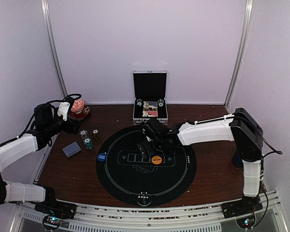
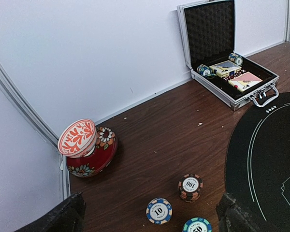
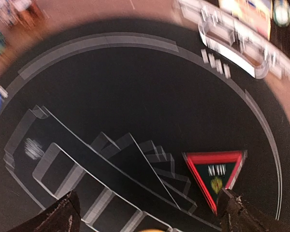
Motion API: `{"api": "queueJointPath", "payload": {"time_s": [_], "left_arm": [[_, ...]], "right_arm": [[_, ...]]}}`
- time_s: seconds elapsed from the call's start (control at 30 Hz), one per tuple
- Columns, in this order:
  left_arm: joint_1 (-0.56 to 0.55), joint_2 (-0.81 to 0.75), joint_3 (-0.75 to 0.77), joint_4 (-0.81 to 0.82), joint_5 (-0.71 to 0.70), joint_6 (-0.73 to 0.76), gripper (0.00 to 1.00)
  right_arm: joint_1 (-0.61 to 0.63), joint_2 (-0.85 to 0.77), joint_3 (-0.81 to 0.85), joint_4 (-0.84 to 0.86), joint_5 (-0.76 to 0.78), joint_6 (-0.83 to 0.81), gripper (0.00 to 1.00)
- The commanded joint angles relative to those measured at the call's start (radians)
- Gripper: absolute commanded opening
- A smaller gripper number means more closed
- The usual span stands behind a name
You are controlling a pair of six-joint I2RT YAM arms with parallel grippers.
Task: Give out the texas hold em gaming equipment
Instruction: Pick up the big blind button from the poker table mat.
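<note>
Orange disc [image 1: 156, 160] lies near the wide-open, empty right end effector [image 3: 149, 200].

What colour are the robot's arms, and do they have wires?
The left arm and right arm are white shells with black joints. Black cables loop beside them. The left gripper and right gripper are black, with dark fingers.

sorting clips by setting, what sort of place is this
Probably a robot lab test cell, not a card room: plain white walls box in a wooden table, a left arm and right arm are mounted at its near edge, and a poker mat lies on it.
</note>
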Motion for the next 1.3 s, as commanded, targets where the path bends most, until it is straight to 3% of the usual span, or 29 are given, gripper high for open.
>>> {"api": "queueJointPath", "payload": {"time_s": [0.0, 0.27, 0.57, 1.27], "left_arm": [[0.006, 0.008, 0.008, 0.031, 0.011, -0.005, 0.98], [0.005, 0.009, 0.01, 0.031, 0.01, -0.004, 0.98], [0.006, 0.01, 0.009, 0.032, 0.01, -0.003, 0.98], [0.006, 0.019, 0.01, 0.034, 0.011, -0.003, 0.98]], "right_arm": [[0.014, -0.074, -0.089, -0.021, -0.02, 0.032, 1.0], [0.014, -0.101, -0.239, 0.035, -0.06, 0.077, 1.0], [0.015, -0.069, -0.295, 0.122, -0.133, 0.119, 0.93], [0.062, -0.011, -0.261, 0.077, -0.083, 0.129, 0.6]]}}
